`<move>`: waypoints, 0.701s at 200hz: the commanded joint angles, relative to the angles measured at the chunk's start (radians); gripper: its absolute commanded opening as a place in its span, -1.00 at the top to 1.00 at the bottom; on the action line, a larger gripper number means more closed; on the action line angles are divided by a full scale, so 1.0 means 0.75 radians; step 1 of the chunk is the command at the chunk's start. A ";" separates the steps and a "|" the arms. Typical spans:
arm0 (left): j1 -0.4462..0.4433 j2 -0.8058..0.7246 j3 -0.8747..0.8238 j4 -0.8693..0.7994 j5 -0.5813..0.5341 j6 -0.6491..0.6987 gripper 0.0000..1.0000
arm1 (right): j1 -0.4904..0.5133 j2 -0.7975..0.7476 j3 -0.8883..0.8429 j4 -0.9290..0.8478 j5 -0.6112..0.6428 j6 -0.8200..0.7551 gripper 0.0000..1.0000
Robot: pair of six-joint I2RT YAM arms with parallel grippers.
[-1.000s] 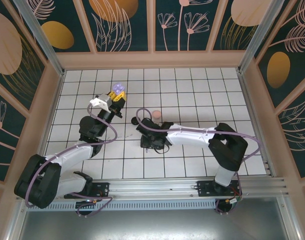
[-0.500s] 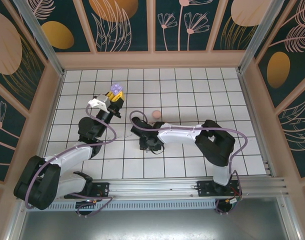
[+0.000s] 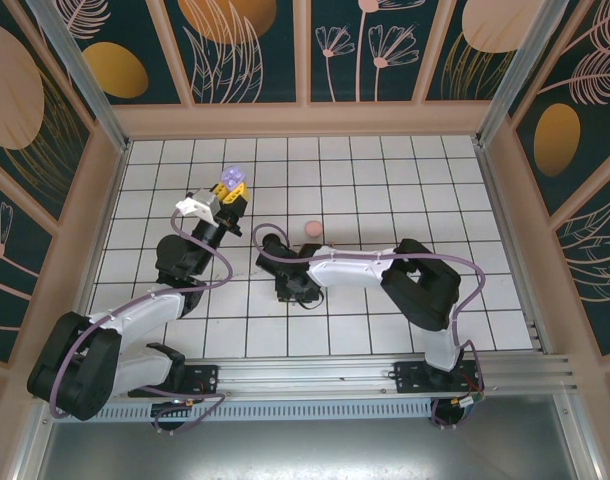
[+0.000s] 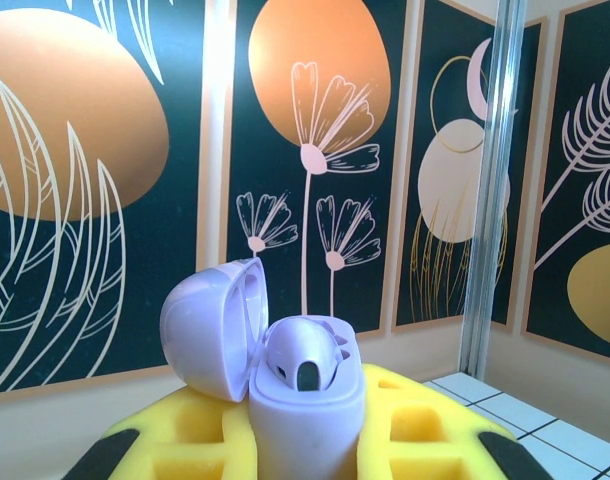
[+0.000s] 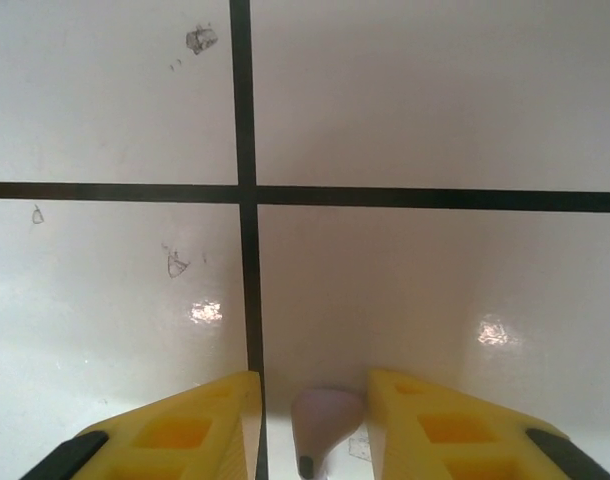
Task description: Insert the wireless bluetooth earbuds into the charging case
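My left gripper (image 3: 232, 191) is held up over the far left tiles, shut on an open lilac charging case (image 4: 307, 400). The case's lid (image 4: 210, 325) is swung back to the left, and one lilac earbud (image 4: 303, 352) sits in the case. In the top view the case (image 3: 231, 178) shows as a small lilac shape. My right gripper (image 3: 293, 290) is low over the middle tiles. Its yellow fingers (image 5: 200, 425) stand open on either side of a second lilac earbud (image 5: 325, 420), which lies on the white tile with a small gap on each side.
A small pink round case (image 3: 311, 228) rests on the tiles just beyond the right arm's forearm (image 3: 355, 270). Wooden walls with painted panels (image 3: 305, 118) enclose the white tiled table (image 3: 415, 200) on three sides.
The right arm has swung to the left, bringing its elbow and gripper a little further left over the tiles. The left gripper with the lilac case has barely moved.
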State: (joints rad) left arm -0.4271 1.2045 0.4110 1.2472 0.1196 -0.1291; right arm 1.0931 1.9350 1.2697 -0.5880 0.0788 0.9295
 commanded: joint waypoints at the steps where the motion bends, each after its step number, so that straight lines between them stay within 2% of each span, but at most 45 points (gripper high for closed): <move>1: 0.009 -0.023 -0.012 0.072 0.008 -0.016 1.00 | 0.011 0.054 0.023 -0.050 0.026 -0.028 0.36; 77: 0.009 -0.019 0.001 0.057 0.030 -0.028 1.00 | 0.013 0.033 0.002 -0.016 0.034 -0.059 0.58; 140: 0.009 -0.017 0.032 0.023 0.084 -0.038 1.00 | -0.002 -0.110 -0.020 0.023 0.133 -0.069 0.62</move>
State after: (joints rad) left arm -0.4271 1.2045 0.4110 1.2461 0.1467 -0.1398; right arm 1.0943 1.9285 1.2671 -0.5926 0.1120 0.8955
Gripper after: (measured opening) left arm 0.187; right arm 0.195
